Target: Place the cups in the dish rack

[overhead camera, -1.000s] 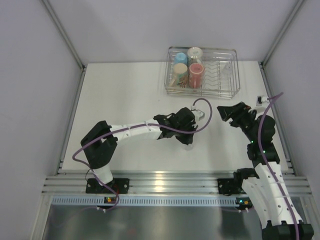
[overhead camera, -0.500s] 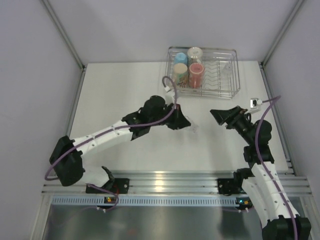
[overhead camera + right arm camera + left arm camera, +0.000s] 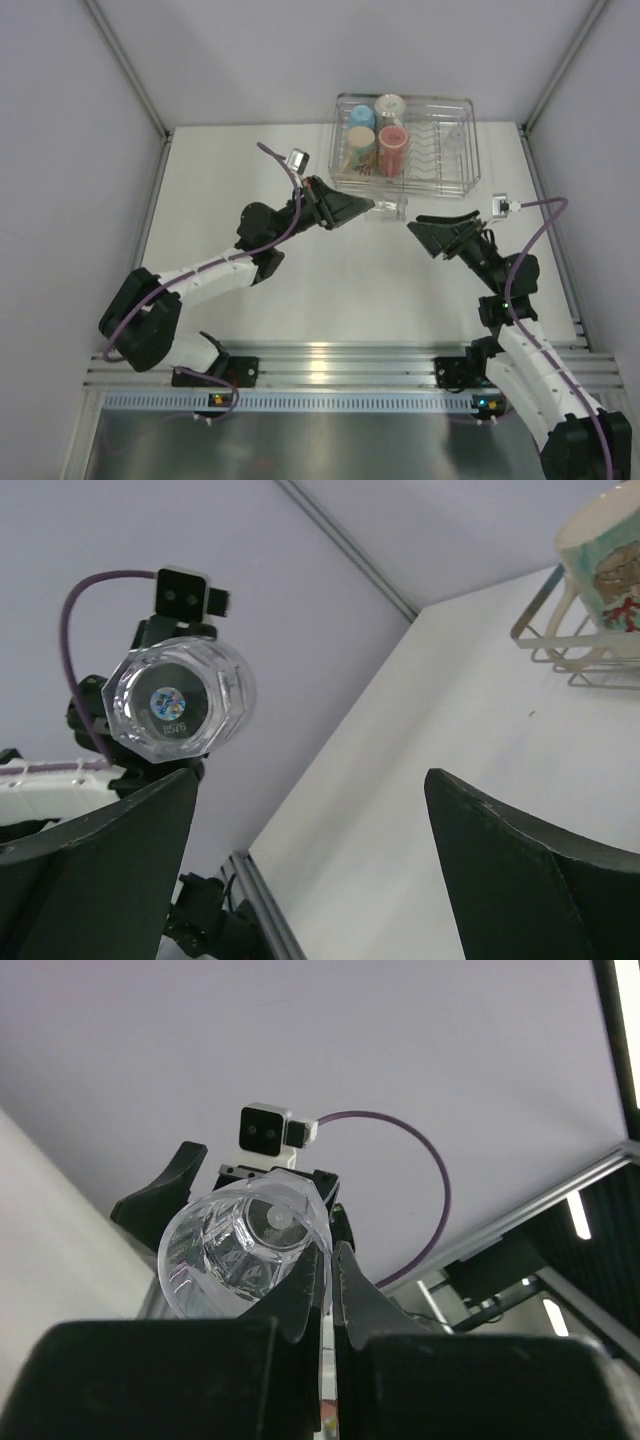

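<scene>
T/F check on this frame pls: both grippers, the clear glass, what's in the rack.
1. The left gripper is shut on a small clear glass. True.
2. The right gripper is closed. False: its jaws stand wide open with nothing between them.
3. That glass stands in the silver wire dish rack. False: it is held outside the rack, lying sideways, base toward the right gripper.
4. A light blue cup sits in the rack. True.
5. The cream floral mug lies outside the rack. False: it is inside, at the near edge.
</scene>
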Action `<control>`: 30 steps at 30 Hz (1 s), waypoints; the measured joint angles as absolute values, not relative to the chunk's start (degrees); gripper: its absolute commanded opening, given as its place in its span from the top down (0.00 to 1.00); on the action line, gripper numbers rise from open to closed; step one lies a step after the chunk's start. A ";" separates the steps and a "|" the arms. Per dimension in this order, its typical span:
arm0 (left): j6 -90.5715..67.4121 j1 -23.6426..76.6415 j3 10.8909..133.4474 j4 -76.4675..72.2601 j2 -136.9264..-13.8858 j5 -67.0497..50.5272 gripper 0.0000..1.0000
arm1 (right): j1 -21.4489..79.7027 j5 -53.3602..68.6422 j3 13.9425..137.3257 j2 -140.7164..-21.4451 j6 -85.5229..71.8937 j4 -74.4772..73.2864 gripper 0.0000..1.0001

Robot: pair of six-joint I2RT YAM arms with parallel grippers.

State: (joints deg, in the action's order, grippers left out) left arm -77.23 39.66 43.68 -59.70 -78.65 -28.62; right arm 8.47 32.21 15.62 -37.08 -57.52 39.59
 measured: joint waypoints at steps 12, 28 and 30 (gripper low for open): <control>-89.30 39.77 41.93 -70.11 -82.41 -27.70 1.00 | 21.80 24.10 17.82 -35.90 -49.45 41.23 0.01; -90.78 40.23 39.24 -70.35 -82.41 -26.74 1.00 | 30.04 17.56 24.14 -44.69 -43.48 42.92 0.54; -90.94 40.18 38.76 -70.91 -82.37 -26.33 1.00 | 30.81 16.16 24.12 -44.64 -43.29 42.81 0.66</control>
State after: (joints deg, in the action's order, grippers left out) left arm -90.94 40.18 38.76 -70.91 -82.37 -26.33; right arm 30.81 16.16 24.12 -44.64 -43.29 42.81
